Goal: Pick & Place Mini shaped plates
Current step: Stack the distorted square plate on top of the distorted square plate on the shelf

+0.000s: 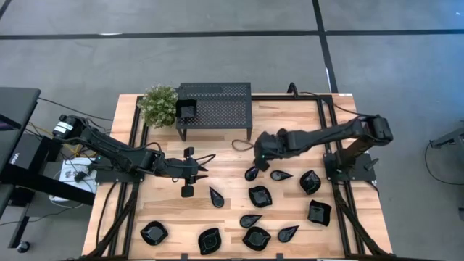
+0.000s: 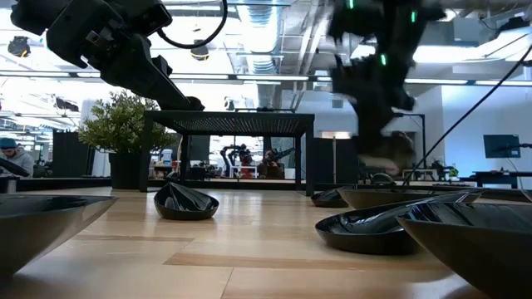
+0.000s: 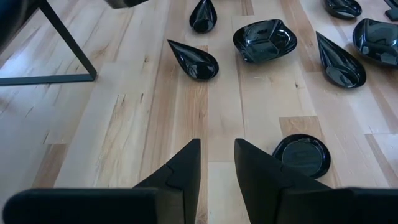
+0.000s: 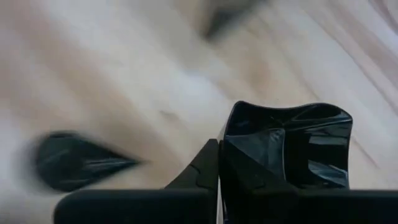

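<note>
High view: right end effector (image 1: 259,151) clamps a square plate (image 4: 287,146) beside the stand (image 1: 214,107), other plates (image 1: 260,196) below.

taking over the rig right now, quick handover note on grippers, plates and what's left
Right gripper: shut on the rim of a square plate, just in front of the stand.
Left gripper: open, empty, over bare table on the left.
Done: one square plate on the stand.
Left: about a dozen plates spread over the table, among them a teardrop plate.
</note>
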You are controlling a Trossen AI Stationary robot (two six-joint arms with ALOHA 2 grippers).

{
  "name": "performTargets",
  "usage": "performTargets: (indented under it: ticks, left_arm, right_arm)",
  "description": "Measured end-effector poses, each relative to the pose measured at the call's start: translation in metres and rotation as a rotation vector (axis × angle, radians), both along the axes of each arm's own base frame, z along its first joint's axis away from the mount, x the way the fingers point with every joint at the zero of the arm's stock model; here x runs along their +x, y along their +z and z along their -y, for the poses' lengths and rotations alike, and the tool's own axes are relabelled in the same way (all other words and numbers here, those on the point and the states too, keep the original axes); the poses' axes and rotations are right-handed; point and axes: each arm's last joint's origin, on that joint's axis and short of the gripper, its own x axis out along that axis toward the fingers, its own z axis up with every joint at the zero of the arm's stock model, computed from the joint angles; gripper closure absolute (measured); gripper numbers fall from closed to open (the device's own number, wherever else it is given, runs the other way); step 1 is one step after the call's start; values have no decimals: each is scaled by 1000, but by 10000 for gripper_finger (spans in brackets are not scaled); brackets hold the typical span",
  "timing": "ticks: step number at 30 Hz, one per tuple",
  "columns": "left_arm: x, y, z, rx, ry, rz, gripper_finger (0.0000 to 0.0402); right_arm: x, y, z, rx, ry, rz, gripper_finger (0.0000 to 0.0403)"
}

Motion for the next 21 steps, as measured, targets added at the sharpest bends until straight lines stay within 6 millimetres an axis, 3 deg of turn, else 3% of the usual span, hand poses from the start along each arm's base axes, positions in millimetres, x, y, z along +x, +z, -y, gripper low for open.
performTargets:
  ticks: [4, 12, 16, 21]
  left_arm:
    - [0, 1, 4, -10, -34, 13, 302]
    - [2, 21, 32, 11, -246, 243, 302]
    - [3, 25, 46, 60, -342, 331, 302]
    - [11, 13, 50, 75, -379, 316, 282]
  right_arm:
    - [13, 19, -35, -7, 181, 124, 399]
    - [27, 27, -98, -53, 867, 278, 401]
    - [36, 24, -113, -72, 1130, 357, 401]
    - [51, 17, -118, -156, 1352, 449, 401]
